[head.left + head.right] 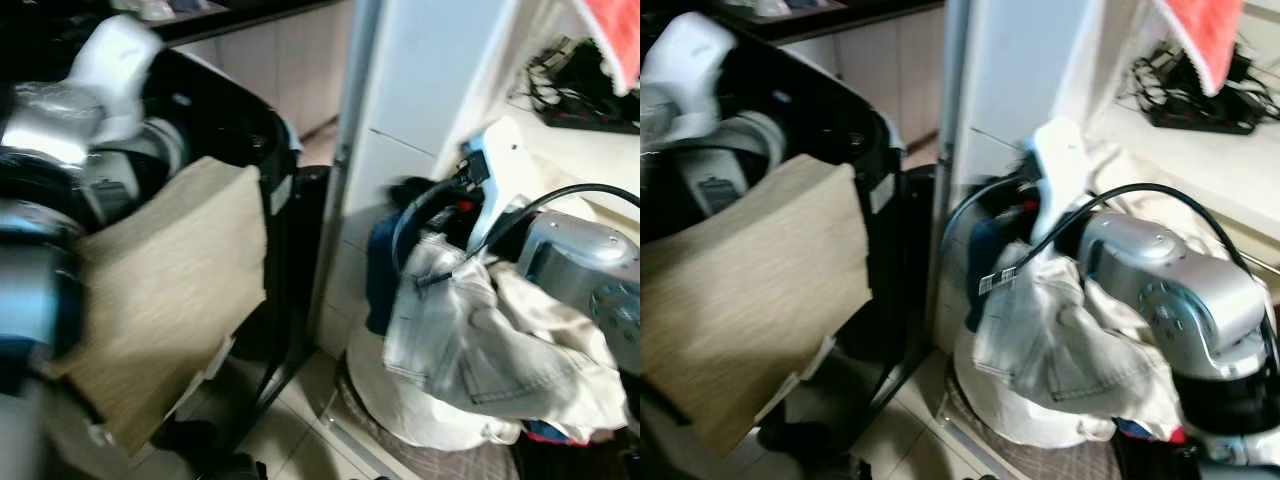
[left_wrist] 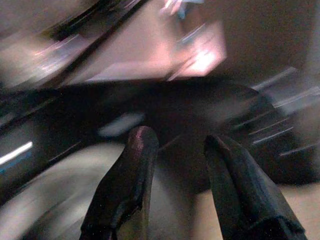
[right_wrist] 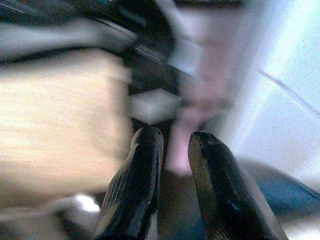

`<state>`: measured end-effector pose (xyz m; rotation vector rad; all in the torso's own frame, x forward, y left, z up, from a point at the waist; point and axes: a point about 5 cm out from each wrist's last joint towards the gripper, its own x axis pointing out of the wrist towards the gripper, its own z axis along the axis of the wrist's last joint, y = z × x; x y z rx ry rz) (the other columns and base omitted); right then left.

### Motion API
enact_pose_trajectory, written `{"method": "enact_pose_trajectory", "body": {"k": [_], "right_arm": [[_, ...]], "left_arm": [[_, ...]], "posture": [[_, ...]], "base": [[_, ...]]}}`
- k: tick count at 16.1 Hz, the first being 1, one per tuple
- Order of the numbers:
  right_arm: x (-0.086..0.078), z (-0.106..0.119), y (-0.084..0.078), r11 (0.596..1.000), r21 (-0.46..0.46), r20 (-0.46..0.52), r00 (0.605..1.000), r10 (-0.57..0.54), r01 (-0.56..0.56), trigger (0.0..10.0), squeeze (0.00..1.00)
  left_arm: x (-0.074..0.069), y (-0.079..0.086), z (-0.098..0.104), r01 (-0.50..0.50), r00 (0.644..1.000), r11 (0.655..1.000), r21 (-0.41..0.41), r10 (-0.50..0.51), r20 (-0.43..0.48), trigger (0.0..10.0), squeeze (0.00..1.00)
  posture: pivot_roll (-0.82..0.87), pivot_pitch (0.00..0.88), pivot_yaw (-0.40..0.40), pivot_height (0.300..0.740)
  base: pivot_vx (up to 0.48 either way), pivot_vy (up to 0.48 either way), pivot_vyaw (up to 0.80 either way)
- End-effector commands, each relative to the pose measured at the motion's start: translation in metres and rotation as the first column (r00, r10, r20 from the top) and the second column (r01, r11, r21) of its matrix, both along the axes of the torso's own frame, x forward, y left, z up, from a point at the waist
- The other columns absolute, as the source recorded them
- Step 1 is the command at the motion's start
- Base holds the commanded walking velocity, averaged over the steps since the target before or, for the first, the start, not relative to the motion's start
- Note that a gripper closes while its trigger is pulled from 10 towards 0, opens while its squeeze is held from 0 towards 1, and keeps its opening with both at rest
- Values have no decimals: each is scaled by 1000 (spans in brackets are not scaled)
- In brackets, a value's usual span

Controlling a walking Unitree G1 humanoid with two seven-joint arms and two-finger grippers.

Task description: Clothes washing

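Left gripper (image 2: 175, 142) with its two black fingers (image 2: 131, 185) parted, empty, over a blurred dark curved rim (image 2: 150, 95); pale beige surface (image 2: 50, 200) at 4 to 5 o'clock.

The left arm (image 1: 60, 190) is raised high and bent across the body. Its tool (image 2: 180, 165) is seen with the two black fingers parted, nothing between them. The right arm (image 1: 1180, 290) is folded forward at the elbow; its tool (image 3: 172, 165) is held slightly parted, empty.

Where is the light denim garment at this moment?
The light denim garment lies on top of a pile of clothes on the robot's right side, draped against the right arm, beside the white wall panel.
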<state>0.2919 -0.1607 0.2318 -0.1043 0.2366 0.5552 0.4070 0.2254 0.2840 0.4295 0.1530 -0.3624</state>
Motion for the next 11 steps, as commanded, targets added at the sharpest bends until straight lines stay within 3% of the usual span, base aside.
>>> {"method": "enact_pose_trajectory", "body": {"k": [1, 2, 3, 4, 7, 9, 11], "right_arm": [[3, -8, -26, 980, -157, -23, 991, -131, 125, 10000, 1000], [2, -10, -30, 973, -193, -30, 990, -135, 127, 10000, 1000], [-1, -12, -37, 960, -250, -41, 990, -138, 123, 10000, 1000], [-8, -11, -48, 940, -329, -62, 991, -120, 93, 10000, 1000], [-24, -2, -68, 888, -460, -114, 989, -94, 31, 10000, 1000], [-34, -5, -81, 869, -494, -167, 981, -98, 3, 10000, 1000], [-39, -14, -89, 848, -529, -213, 970, -113, -17, 10000, 1000]], "left_arm": [[-9, -26, -8, 193, 981, 976, -99, -194, 5, 10000, 0], [-12, -32, -11, 223, 975, 970, -99, -223, 11, 10000, 0], [-21, -44, -19, 315, 949, 941, -123, -314, 24, 10000, 0], [-42, -63, -30, 501, 865, 854, -137, -499, 54, 10000, 0], [-89, -85, -41, 692, 697, 680, -244, -716, -19, 10000, 0], [-107, -92, -51, 728, 636, 631, -269, -767, -78, 10000, 0], [-120, -97, -54, 738, 607, 604, -301, -789, -95, 10000, 0]], "posture": [[-68, 12, -37, 740], [-67, 15, -37, 740], [-70, 16, -35, 740], [-67, 18, -36, 740], [-69, 21, -36, 740], [-71, 22, -31, 740], [-70, 26, -30, 740]], "base": [[0, 0, 0], [0, 0, 0], [0, 0, 0], [0, 0, 0], [0, 0, 0], [0, 0, 0], [0, 0, 0]]}}
